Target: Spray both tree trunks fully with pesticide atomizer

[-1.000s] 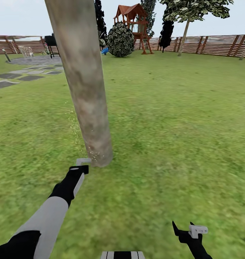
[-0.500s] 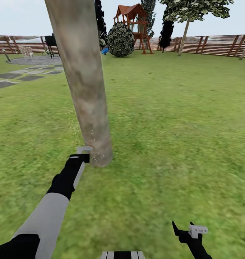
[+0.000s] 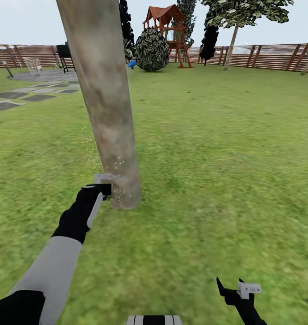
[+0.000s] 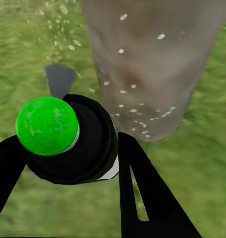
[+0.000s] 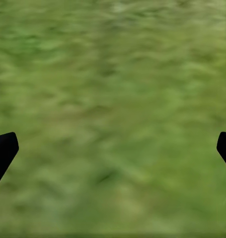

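The left gripper (image 3: pixel 101 186) sits left of centre in the head view, at the foot of the thick pale tree trunk (image 3: pixel 106 104) that runs from the top edge down to the middle of the frame. In the left wrist view its black fingers (image 4: pixel 142 188) are closed around the pesticide atomizer (image 4: pixel 68 136), a round black body with a bright green knob, which fills the lower left of that picture. A grey nozzle tip pokes out beyond the atomizer toward the upper left there. Pale specks of spray (image 4: pixel 137 119) dot the lower part of the trunk (image 4: pixel 152 64) and drift over the grass beside it; the same specks show as a faint scatter along the trunk's left side in the head view.

The right gripper (image 3: pixel 237 291) is at the lower right of the head view, well apart from the trunk, over the green lawn (image 3: pixel 226 158). In the right wrist view its fingers (image 5: pixel 3 151) sit at the far left and right edges, spread wide with nothing between them but blurred grass.

Across the top of the head view run a brown slatted fence (image 3: pixel 271 56), a wooden play tower (image 3: pixel 165 27) and a round bush (image 3: pixel 151 49); grey paving slabs (image 3: pixel 18 97) lie at the upper left
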`<state>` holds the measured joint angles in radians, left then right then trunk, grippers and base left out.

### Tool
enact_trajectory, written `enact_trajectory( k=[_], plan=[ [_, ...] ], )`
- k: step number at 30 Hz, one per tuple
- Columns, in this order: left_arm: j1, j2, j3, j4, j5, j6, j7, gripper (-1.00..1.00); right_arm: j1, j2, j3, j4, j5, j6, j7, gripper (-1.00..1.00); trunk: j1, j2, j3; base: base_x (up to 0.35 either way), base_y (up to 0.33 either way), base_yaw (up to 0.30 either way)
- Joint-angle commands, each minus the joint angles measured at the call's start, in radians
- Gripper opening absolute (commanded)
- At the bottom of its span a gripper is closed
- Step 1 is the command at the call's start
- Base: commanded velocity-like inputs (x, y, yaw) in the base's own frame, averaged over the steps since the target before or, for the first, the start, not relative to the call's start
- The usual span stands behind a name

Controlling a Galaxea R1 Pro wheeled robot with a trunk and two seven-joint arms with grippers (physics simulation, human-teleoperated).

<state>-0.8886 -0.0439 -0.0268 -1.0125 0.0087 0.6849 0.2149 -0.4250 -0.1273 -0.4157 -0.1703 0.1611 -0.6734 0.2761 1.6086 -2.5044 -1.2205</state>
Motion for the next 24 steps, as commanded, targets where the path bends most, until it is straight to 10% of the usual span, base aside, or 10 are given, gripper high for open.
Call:
enact_trajectory(
  k=[1, 6, 10, 15, 20, 24],
  plan=[
    [-0.004, 0.007, 0.009, -0.001, 0.008, 0.000, 0.000, -1.00, 0.000, 0.000, 0.000, 0.000, 0.000, 0.000, 0.000, 1.00, 0.000, 0.000, 0.000, 0.000, 0.000, 0.000],
    [-0.012, -0.070, 0.008, -0.030, 0.004, 0.032, 0.000, -1.00, 0.000, 0.000, 0.000, 0.000, 0.000, 0.000, 0.000, 1.00, 0.000, 0.000, 0.000, 0.000, 0.000, 0.000],
    [-0.041, -0.108, -0.079, -0.042, 0.009, 0.052, 0.001, -1.00, 0.000, 0.000, 0.000, 0.000, 0.000, 0.000, 0.000, 1.00, 0.000, 0.000, 0.000, 0.000, 0.000, 0.000],
    [-0.054, -0.086, -0.050, -0.066, 0.009, 0.073, -0.001, -1.00, 0.000, 0.000, 0.000, 0.000, 0.000, 0.000, 0.000, 1.00, 0.000, 0.000, 0.000, 0.000, 0.000, 0.000],
    [-0.077, 0.034, 0.017, -0.068, 0.010, 0.081, -0.042, -1.00, 0.000, 0.000, 0.000, 0.000, 0.000, 0.000, 0.000, 1.00, 0.000, 0.000, 0.000, 0.000, 0.000, 0.000],
    [-0.090, -0.015, 0.011, -0.139, 0.011, 0.198, -0.052, -1.00, 0.000, 0.000, 0.000, 0.000, 0.000, 0.000, 0.000, 1.00, 0.000, 0.000, 0.000, 0.000, 0.000, 0.000]
  ],
)
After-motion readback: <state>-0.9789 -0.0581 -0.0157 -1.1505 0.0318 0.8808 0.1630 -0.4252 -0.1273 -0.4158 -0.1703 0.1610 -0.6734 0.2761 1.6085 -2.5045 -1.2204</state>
